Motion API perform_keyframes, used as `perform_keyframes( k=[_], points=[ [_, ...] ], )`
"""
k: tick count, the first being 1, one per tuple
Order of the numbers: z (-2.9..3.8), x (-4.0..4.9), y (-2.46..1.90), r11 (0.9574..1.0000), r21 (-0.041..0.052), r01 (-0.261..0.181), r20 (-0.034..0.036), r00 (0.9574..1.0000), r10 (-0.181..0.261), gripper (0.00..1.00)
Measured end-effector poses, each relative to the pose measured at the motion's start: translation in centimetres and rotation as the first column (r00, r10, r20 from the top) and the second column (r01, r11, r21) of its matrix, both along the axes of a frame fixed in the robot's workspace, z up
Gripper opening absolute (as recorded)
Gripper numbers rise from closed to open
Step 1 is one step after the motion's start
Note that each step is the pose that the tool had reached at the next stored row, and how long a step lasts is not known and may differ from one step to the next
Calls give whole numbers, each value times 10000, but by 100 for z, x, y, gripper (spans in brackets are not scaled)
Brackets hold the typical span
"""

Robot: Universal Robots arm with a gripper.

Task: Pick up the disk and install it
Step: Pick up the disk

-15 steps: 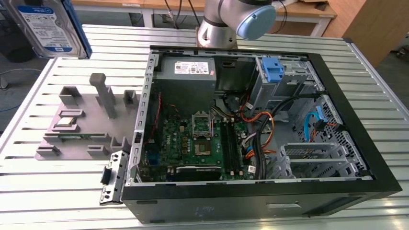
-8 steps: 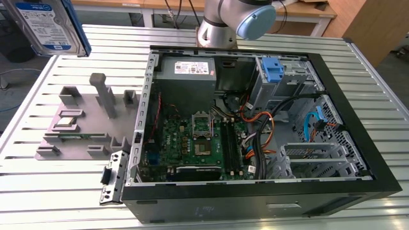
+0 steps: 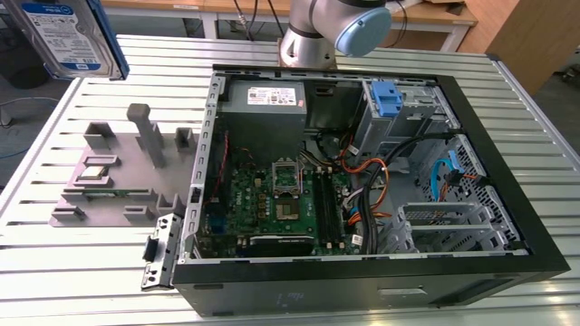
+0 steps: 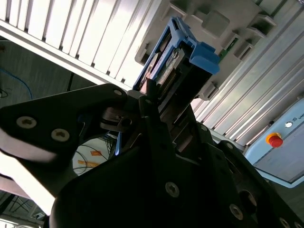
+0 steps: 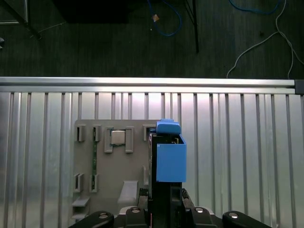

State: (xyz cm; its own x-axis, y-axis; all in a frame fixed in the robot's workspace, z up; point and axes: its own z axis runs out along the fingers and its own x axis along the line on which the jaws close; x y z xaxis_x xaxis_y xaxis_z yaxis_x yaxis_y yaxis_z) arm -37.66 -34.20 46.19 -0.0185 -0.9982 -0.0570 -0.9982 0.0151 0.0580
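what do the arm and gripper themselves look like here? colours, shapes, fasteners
The arm is a silver-grey tube with a rounded light-blue joint cap in the exterior view. The gripper is matte black and angular in both wrist views, with round silver screw heads on its body.

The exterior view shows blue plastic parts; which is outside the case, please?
The blue-framed disk, at the exterior view's left; the latch stands inside the case.

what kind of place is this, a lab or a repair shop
Most likely a robotics lab bench for computer assembly: an open computer case lies on a slatted metal table, a grey parts fixture sits beside it, and a robot arm holds the disk aloft.
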Motion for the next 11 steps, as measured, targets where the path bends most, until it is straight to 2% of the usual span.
perform_keyframes(
  k=[4, 11],
  points=[
    [7, 0, 0, 10000, -2, 0, -4, 10000, 0, 35],
    [100, 0, 0, 10000, 0, 0, -16, 10000, 0, 35]
  ],
)
